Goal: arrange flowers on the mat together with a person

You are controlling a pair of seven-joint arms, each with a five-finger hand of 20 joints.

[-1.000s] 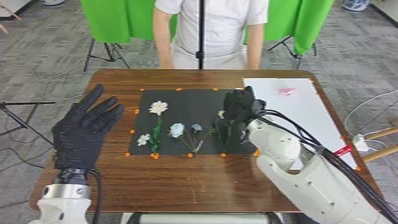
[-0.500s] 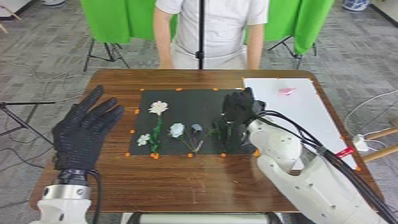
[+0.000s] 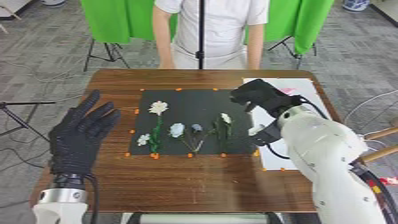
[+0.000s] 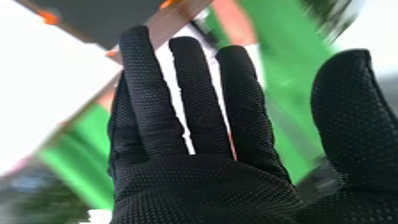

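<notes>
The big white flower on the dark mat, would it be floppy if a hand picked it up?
Probably a bit floppy: its green stem looks long and thin. The bloom is much wider than the stem, so that end may dip. Its petals spread outwards, so they might crush if squeezed.

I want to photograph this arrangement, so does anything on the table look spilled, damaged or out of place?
One thing: the pink flower lies off the mat, on the white sheet, though it may just be awaiting placement. The other flowers lie on the mat; I see no spill or damage.
</notes>
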